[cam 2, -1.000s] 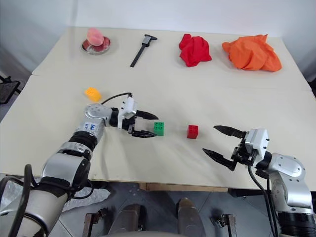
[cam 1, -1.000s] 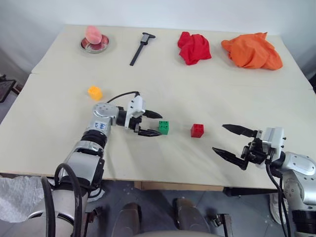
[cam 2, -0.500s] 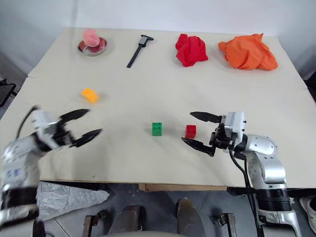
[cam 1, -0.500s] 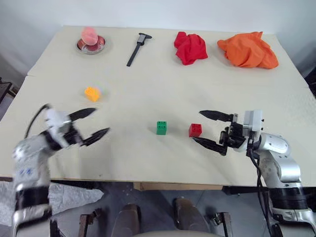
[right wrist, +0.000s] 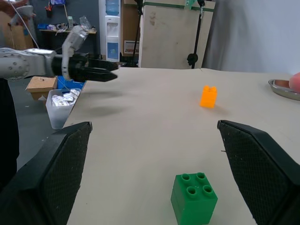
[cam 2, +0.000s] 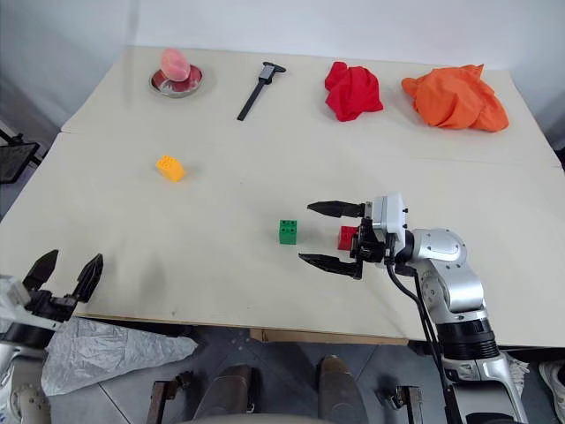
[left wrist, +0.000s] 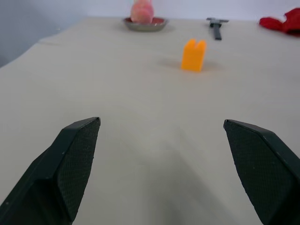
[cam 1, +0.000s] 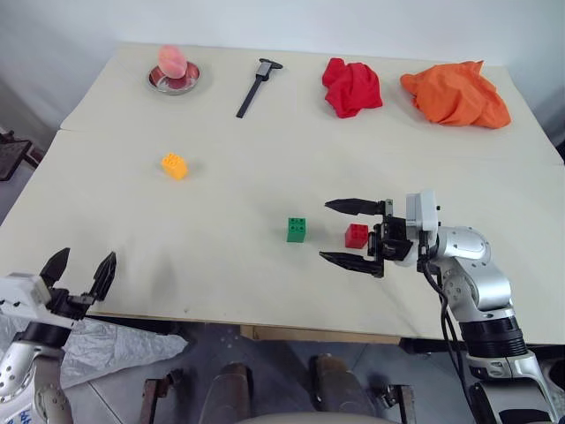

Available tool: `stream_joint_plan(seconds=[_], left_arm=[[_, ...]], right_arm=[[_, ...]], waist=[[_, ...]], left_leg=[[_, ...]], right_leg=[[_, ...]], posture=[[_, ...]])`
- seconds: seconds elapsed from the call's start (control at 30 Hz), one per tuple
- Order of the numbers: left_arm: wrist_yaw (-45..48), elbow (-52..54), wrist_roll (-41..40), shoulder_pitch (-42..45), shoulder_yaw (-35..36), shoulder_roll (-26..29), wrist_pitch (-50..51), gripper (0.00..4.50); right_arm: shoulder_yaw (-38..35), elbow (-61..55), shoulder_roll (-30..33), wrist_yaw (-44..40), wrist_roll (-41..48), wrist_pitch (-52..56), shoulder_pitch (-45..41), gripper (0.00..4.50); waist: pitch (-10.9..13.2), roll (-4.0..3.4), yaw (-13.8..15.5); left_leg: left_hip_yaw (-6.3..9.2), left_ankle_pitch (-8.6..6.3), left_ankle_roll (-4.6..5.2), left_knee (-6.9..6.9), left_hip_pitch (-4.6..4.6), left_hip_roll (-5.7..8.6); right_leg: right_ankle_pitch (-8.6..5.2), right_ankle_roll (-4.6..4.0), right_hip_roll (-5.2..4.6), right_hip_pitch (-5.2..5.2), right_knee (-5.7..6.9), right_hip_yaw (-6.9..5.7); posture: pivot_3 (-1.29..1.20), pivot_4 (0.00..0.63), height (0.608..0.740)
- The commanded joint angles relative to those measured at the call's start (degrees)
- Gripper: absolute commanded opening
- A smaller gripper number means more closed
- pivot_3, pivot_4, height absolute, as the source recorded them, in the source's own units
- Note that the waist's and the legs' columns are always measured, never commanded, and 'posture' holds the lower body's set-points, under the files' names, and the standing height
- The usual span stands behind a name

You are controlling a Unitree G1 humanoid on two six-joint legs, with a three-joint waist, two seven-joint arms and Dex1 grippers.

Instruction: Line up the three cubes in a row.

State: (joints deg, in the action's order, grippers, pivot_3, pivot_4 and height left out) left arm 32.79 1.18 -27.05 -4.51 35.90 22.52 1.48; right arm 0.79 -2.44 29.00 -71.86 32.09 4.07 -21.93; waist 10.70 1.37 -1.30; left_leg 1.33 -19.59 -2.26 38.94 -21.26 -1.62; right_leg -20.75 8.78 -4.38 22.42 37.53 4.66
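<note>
**Inspector:** Location of the three cubes?

**Assistant:** In the left eye view, the green cube (cam 1: 297, 230) sits just below frame centre. The red cube (cam 1: 356, 235) lies just to its right, with a small gap between them. The yellow-orange cube (cam 1: 174, 165) is well apart, in the left-centre of the frame, so the row is judged incomplete.

**Inspector:** Grippers?

**Assistant:** The right gripper (cam 1: 348, 232) has its fingers spread wide, one above and one below the red cube in the frame. The cube lies between them near the palm, and no contact is visible. The left gripper (cam 1: 79, 269) is at the lower left, at the table (cam 1: 265, 159) edge, fingers apart and empty.

**Inspector:** Handling assessment?

**Assistant:** Judged as light, rigid plastic blocks. They should not deform under grip, but the smooth sides may slip or the block may skid on the table if nudged. Being small, each could twist if pinched off-centre.

**Inspector:** Recommended hold?

**Assistant:** Two opposite flat side faces, at mid-height, fingers square to the faces. Avoid the studded top and the corners.

**Inspector:** Other items?

**Assistant:** Along the top of the frame: a dish (cam 1: 174, 79), a caliper (cam 1: 254, 85), a red cloth (cam 1: 350, 86) and an orange cloth (cam 1: 456, 92). None is near the cubes.
</note>
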Motion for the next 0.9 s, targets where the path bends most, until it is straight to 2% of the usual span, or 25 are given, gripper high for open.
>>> stream_joint_plan(seconds=[0.03,0.27,0.4,0.53,0.63,0.9], left_arm=[[-2.87,-4.03,2.27,10.59,-4.35,5.75,4.73,4.48],[0.12,-29.57,7.81,32.55,-12.85,13.43,6.41,4.48],[2.14,-42.49,10.68,41.22,-15.65,15.15,2.03,4.48],[5.72,-55.98,13.73,50.32,-18.97,15.24,-2.49,4.48],[6.65,-61.23,15.66,54.18,-20.77,14.41,-4.93,4.48],[6.56,-68.39,17.46,58.35,-21.92,12.98,-9.5,4.48]], right_arm=[[-0.35,-0.76,-0.09,-0.27,0.07,-0.43,-0.49,4.5],[-0.18,-1.77,-0.27,0.63,-0.39,-0.45,0.52,4.5],[-0.51,-2.78,-0.21,1.69,-0.51,-0.47,1.51,4.5],[-0.91,-4.73,-0.06,3.26,-0.34,-0.25,3.49,4.5],[-1.05,-5.8,0.17,3.95,-0.14,0.19,4.26,4.5],[-1.42,-6.94,0.54,4.88,0.07,0.95,5.11,4.5]], waist=[[0.0,0.03,-0.04],[0.0,0.03,-1.3],[0.0,0.03,-1.63],[0.0,0.03,-1.68],[0.0,0.03,-1.32],[0.0,0.03,-0.49]], left_leg=[[0.06,0.02,-0.02,0.01,-0.03,0.01],[-0.32,0.11,-0.28,-0.04,0.06,0.18],[-0.32,0.03,-0.34,-0.06,-0.05,0.15],[-0.35,-0.04,-0.34,-0.06,-0.07,0.18],[-0.37,-0.09,-0.33,0.0,-0.07,0.16],[-0.39,-0.09,-0.33,0.1,-0.06,0.16]], right_leg=[[0.01,-0.02,0.11,0.01,0.02,-0.09],[0.04,-0.06,0.1,0.21,0.19,-0.4],[0.09,-0.16,-0.15,0.33,0.23,-1.38],[0.11,-0.19,-0.27,0.36,0.19,-1.82],[0.17,-0.29,-0.52,0.38,0.15,-2.56],[0.2,-0.33,-0.55,0.37,0.23,-2.6]], posture=[[0.0,0.15,0.74],[0.0,0.15,0.74],[0.0,0.15,0.74],[0.0,0.15,0.74],[0.0,0.15,0.74],[0.0,0.15,0.74]])
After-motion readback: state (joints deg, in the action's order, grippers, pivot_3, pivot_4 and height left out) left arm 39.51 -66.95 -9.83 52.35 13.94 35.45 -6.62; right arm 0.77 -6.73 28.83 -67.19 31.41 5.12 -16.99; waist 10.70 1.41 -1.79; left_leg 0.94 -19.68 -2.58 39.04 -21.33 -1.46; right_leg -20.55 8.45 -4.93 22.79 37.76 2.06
